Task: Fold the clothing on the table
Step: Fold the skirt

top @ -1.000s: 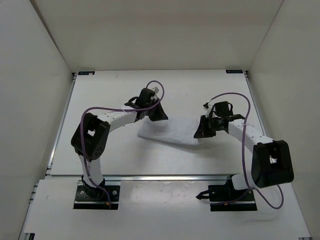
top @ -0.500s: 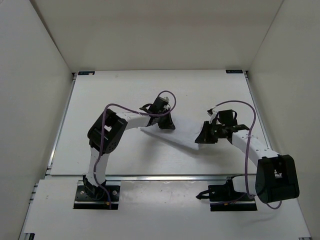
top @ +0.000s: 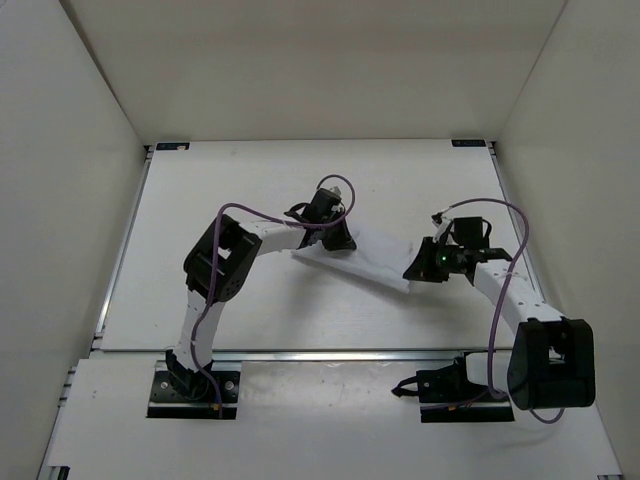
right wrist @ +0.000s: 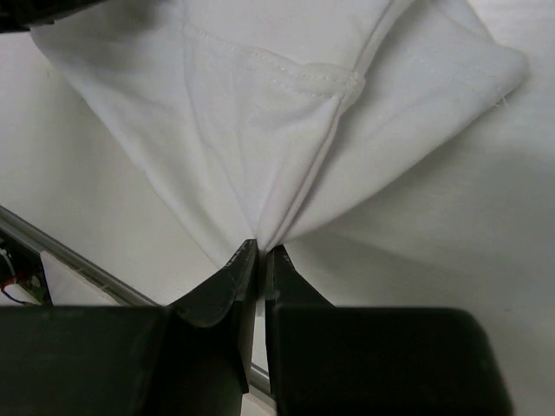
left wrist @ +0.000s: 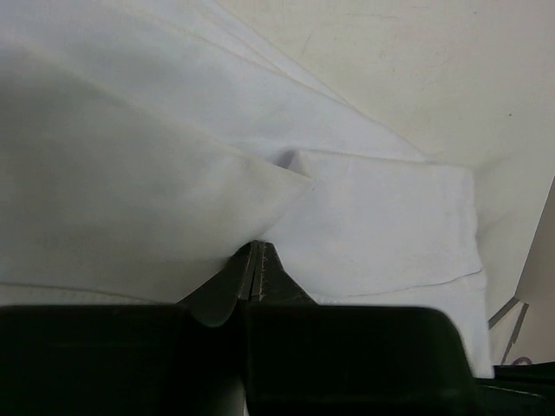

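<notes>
The white clothing (top: 368, 259) is held as a loosely folded sheet by my two grippers over the middle of the table (top: 250, 180). My left gripper (top: 337, 243) is shut near its middle. The left wrist view shows the fabric (left wrist: 260, 165) bunching into the closed left gripper (left wrist: 252, 253). My right gripper (top: 418, 266) is shut on the right end. In the right wrist view, the cloth (right wrist: 286, 113) with a stitched hem gathers into the closed right gripper (right wrist: 260, 250).
White walls (top: 60, 200) stand on the left, right and back of the table. Black brackets (top: 172, 147) mark its far corners. A metal rail (top: 300, 352) runs along the near edge by the arm bases. Purple cables (top: 262, 213) loop over both arms.
Both grippers have carried the clothing to the right. The cloth is still a folded sheet about as wide as before.
</notes>
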{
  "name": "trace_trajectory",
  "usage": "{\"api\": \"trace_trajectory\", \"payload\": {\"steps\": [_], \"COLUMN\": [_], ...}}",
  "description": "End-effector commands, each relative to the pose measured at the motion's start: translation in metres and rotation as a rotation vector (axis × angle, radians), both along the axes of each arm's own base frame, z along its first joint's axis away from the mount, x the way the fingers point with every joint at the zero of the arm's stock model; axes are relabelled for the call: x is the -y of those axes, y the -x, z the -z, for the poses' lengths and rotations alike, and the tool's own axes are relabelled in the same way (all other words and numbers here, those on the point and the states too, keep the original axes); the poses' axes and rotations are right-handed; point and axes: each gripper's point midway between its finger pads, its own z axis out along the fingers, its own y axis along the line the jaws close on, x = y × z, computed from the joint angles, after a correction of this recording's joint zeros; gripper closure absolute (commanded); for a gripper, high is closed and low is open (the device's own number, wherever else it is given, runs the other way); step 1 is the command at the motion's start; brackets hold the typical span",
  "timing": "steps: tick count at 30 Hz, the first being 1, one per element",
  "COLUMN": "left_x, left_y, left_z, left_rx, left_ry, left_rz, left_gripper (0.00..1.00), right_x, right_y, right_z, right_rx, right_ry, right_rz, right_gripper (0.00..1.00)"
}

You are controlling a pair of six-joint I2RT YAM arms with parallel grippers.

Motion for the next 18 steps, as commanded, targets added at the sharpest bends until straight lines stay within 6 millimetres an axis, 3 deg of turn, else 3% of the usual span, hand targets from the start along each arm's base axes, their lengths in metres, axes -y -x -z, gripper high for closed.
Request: {"api": "trace_trajectory", "payload": {"steps": [1,2,6,10,18], "left_x": [-0.022,-0.02,-0.02,-0.011,-0.012], "left_y": [-0.024,-0.025,-0.003,0.038,0.078], "left_z": [-0.029,-0.049,-0.068,-0.054,-0.04], "left_rx": [0.102,0.14,0.175,0.118,0.065], "left_ry": [-0.053,-0.027,-0.009,-0.002,-0.02], "left_rz": [-0.069,-0.068,-0.037,0.048,0.143], "left_gripper": [1.0,1.0,1.0,1.0,1.0], "right_x": [0.005,0.003,-0.008,-0.015,-0.014], "right_y": [-0.02,-0.021,-0.034,-0.042,-0.049], "right_z": [-0.022,-0.021,-0.031,-0.032,-0.026], "right_rx": [0.069,0.063,0.078,0.092,0.072], "right_ry": [0.038,0.042,0.047,0.062,0.101], "right_rz": [-0.033,-0.04,-0.066,-0.093,-0.12], "right_gripper": [1.0,1.0,1.0,1.0,1.0]}}
